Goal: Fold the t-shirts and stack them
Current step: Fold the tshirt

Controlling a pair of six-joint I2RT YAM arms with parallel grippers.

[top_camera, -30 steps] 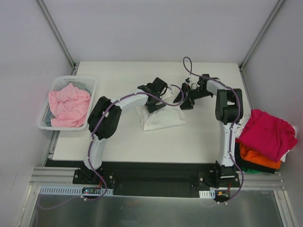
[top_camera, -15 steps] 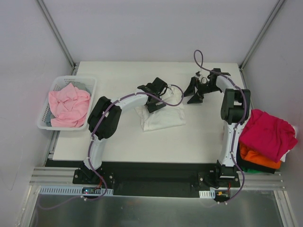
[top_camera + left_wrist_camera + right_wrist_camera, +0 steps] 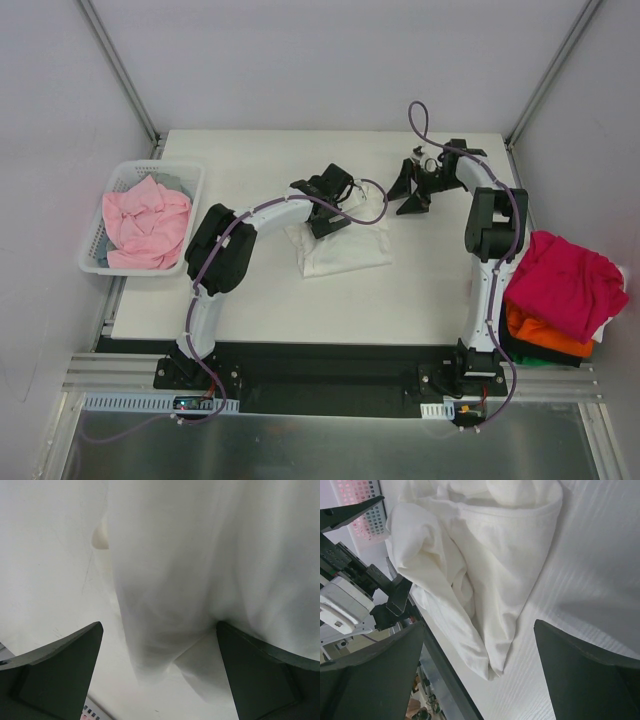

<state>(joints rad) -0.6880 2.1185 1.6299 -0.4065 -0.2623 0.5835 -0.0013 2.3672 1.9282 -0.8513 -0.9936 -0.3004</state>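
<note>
A white t-shirt (image 3: 342, 250) lies bunched and partly folded in the middle of the table. My left gripper (image 3: 330, 207) hovers open over its back left part; white cloth (image 3: 190, 565) fills the left wrist view, and nothing sits between the dark fingers (image 3: 55, 672). Off the shirt's back right corner my right gripper (image 3: 412, 190) stands open over bare table, and the shirt (image 3: 485, 565) lies ahead of its fingers (image 3: 592, 677). A pale pink t-shirt (image 3: 146, 222) lies crumpled in the basket. Magenta (image 3: 565, 280), orange (image 3: 540, 335) and dark (image 3: 520, 352) t-shirts are piled off the table's right edge.
The white lattice basket (image 3: 122, 178) stands at the table's left edge. Bare tabletop (image 3: 300, 310) runs in front of the white shirt. Grey walls and slanted frame posts (image 3: 545, 85) close in the back and sides. The left arm (image 3: 350, 592) shows in the right wrist view.
My right gripper has drawn back and to the right, away from the white shirt's right edge, and stands apart from it. The left arm and the shirt have not moved.
</note>
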